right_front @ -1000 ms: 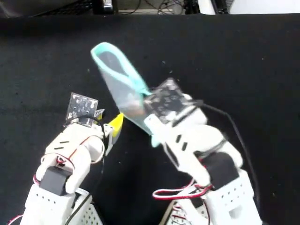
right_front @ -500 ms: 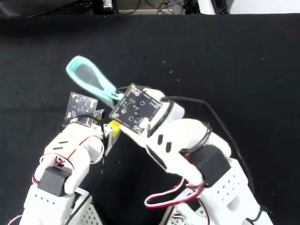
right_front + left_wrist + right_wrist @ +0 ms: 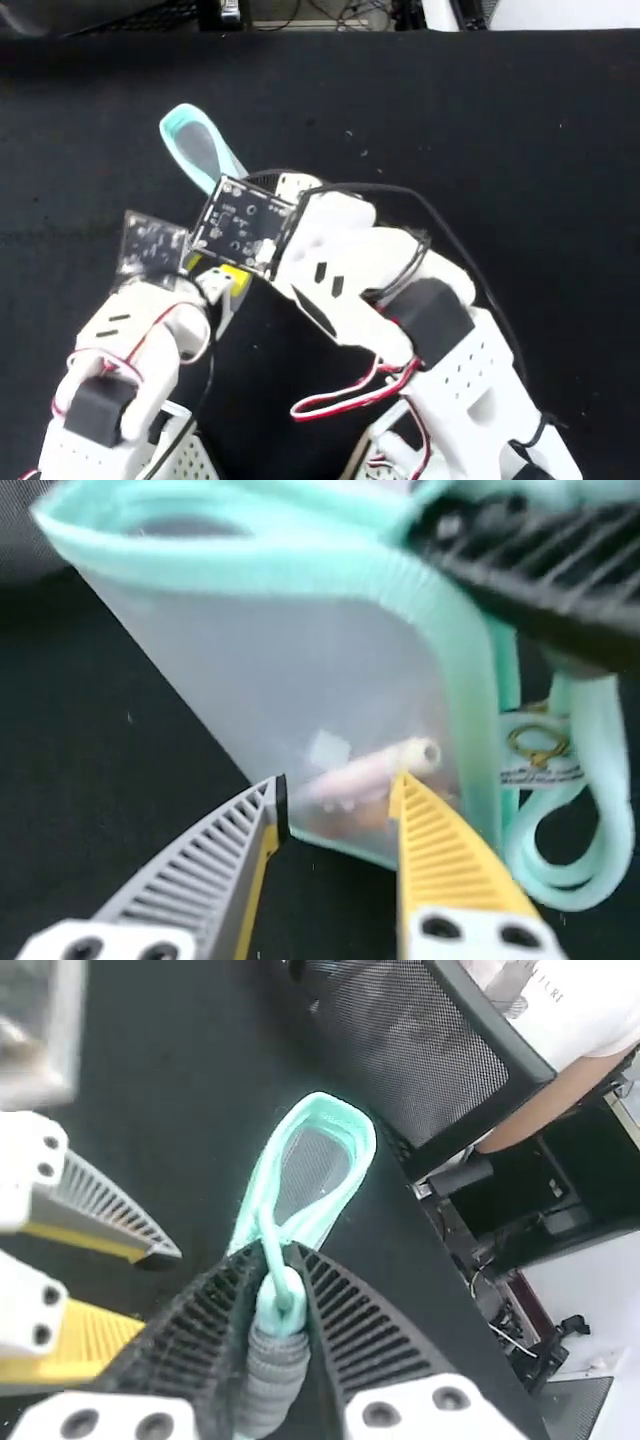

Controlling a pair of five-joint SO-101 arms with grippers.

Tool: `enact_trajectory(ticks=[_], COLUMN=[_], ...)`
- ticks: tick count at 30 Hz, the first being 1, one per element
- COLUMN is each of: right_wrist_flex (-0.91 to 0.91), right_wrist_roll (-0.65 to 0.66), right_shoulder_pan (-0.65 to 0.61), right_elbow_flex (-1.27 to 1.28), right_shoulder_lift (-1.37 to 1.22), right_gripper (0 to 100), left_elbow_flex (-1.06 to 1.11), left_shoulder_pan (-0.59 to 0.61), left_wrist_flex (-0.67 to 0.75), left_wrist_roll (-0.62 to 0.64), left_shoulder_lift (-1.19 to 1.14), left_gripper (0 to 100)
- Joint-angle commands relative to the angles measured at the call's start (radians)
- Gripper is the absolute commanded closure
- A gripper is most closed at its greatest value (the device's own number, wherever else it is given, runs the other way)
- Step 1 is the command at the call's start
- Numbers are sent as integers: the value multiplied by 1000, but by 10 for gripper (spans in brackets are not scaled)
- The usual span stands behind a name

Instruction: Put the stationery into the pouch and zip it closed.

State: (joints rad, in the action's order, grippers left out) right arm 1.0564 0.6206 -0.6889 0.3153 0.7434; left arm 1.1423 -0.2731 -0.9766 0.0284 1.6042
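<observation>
The pouch (image 3: 300, 670) is translucent with a teal rim, and its open mouth (image 3: 195, 148) points toward the table's far side. A pale pen-like piece of stationery (image 3: 372, 767) lies inside near the bottom. My right gripper (image 3: 275, 1257) is shut on the pouch's teal edge and holds it off the table. My left gripper (image 3: 335, 792) stands open, its grey finger (image 3: 205, 870) and yellow finger (image 3: 440, 865) either side of the pouch's lower corner. In the high view the right arm (image 3: 340, 260) crosses over the left gripper (image 3: 218, 280).
Black cloth (image 3: 480, 130) covers the table. A teal loop strap (image 3: 590, 780) hangs beside the pouch. The two arms crowd together at the near left. Beyond the table's far edge stands a mesh chair (image 3: 420, 1040).
The right arm has swung the pouch leftward and nearer, over the left gripper. The left arm has shifted slightly left.
</observation>
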Motion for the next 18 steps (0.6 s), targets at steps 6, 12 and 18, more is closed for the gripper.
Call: enact_trajectory(ticks=[6, 12, 18], right_wrist_flex=[8, -32, -40], right_wrist_roll=[-58, -161, -160], right_shoulder_pan=[-115, -158, -87], right_elbow_flex=[-27, -38, -36], right_shoulder_lift=[143, 197, 191], right_gripper=[986, 986, 986], left_elbow_flex=[16, 7, 13], left_shoulder_pan=[1, -10, -1], left_wrist_flex=[-6, -35, -37], left_wrist_roll=[-34, -34, -35], left_shoulder_lift=[138, 170, 187], left_gripper=[808, 808, 808])
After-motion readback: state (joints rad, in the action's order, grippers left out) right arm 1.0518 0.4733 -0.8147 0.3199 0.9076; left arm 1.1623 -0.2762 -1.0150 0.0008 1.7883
